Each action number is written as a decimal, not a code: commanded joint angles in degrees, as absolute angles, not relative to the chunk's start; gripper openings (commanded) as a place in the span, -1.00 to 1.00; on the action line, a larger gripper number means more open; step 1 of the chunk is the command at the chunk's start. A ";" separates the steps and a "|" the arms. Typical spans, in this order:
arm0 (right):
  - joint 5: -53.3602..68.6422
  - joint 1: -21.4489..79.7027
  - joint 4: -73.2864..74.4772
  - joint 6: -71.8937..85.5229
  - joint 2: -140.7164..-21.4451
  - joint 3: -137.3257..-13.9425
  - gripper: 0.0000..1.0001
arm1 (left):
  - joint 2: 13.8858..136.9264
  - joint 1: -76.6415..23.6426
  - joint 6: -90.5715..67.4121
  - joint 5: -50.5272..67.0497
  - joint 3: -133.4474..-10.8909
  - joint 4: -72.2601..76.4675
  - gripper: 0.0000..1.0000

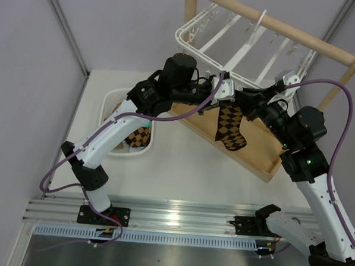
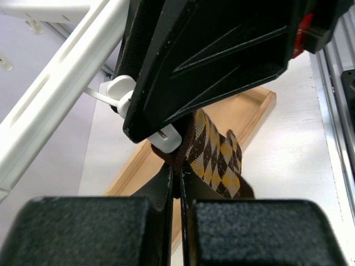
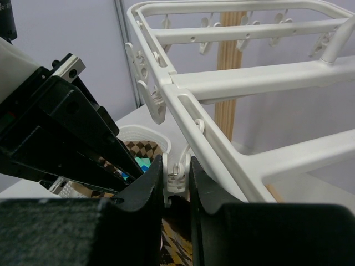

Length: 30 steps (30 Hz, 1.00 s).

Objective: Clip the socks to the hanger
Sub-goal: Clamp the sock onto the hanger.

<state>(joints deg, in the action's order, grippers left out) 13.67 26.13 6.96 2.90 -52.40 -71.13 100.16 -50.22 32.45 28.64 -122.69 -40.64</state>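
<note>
A brown-and-tan argyle sock (image 1: 230,128) hangs below the near edge of the white grid hanger (image 1: 230,40). My left gripper (image 1: 223,92) is shut on the sock's dark cuff. In the left wrist view the gripper (image 2: 176,176) pinches the cuff just under a white clip (image 2: 166,138), and the sock (image 2: 216,158) drapes to the right. My right gripper (image 1: 246,102) is shut on that clip. In the right wrist view the gripper (image 3: 176,172) squeezes the clip (image 3: 178,180) from both sides, with the sock (image 3: 178,246) below it and the hanger frame (image 3: 222,83) above.
The hanger hangs from a wooden rod (image 1: 301,41) over a wooden tray base (image 1: 260,150). A white oval basket (image 1: 105,108) at the left holds more socks (image 1: 138,136). Both arms crowd together under the hanger's near edge.
</note>
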 commanded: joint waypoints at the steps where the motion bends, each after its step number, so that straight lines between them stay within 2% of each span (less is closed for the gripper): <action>1: 20.74 27.42 10.90 3.08 -51.94 -70.40 -1.00 | 96.07 -49.83 30.76 31.99 -124.89 -40.61 -0.99; 11: 22.50 27.51 11.69 2.99 -51.85 -70.58 -0.99 | 96.50 -49.22 27.95 30.76 -124.98 -36.74 -0.99; 13: 22.67 27.42 11.86 3.08 -51.59 -70.58 -0.71 | 96.85 -49.22 28.04 30.41 -124.98 -36.47 -0.99; 14: 22.59 27.42 11.78 3.08 -51.50 -70.58 -0.34 | 96.77 -49.22 28.04 30.24 -124.98 -36.47 -0.99; 16: 22.85 27.42 11.87 3.25 -51.15 -70.75 0.03 | 97.03 -49.22 28.04 30.06 -124.98 -36.65 -0.99; 17: 22.94 27.42 11.78 3.43 -51.07 -70.75 0.31 | 97.03 -49.22 28.04 29.88 -125.07 -36.74 -0.99; 19: 22.33 27.42 11.69 4.04 -50.80 -70.93 0.62 | 97.29 -49.13 28.12 29.71 -125.07 -37.00 -0.99; 23: 20.75 27.42 11.86 5.09 -50.10 -71.45 0.94 | 97.73 -49.22 27.95 28.92 -124.72 -37.27 -0.99; 27: 18.20 27.60 13.35 6.50 -49.13 -72.94 0.99 | 97.91 -49.22 25.76 26.81 -124.28 -36.56 -0.99; 28: 17.76 27.51 14.32 6.68 -49.04 -73.38 0.99 | 97.56 -49.22 24.10 25.33 -124.10 -36.04 -0.93; 29: 16.62 27.51 15.02 7.11 -48.96 -73.82 0.99 | 97.12 -49.22 23.13 24.36 -123.23 -35.60 -0.62; 30: 16.00 27.60 15.55 7.29 -48.35 -74.52 0.99 | 96.60 -49.22 20.94 22.00 -122.53 -34.99 -0.39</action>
